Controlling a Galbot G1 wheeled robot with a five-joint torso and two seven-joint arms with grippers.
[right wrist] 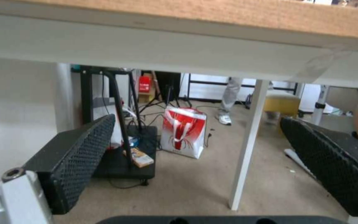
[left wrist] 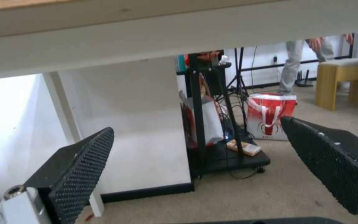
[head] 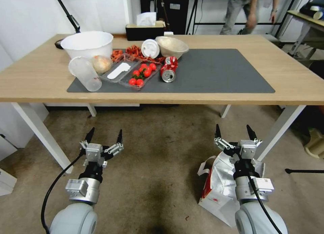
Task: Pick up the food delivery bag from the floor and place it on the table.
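Bag [head: 221, 185] on carpet [head: 158, 153]

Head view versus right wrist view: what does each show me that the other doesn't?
Head view alone: the food delivery bag lying on the floor under the open right end effector, the open left end effector, and the clutter on the table top. Right wrist view alone: a red-and-white bag standing beyond the table. Both: table, carpet, right end effector.
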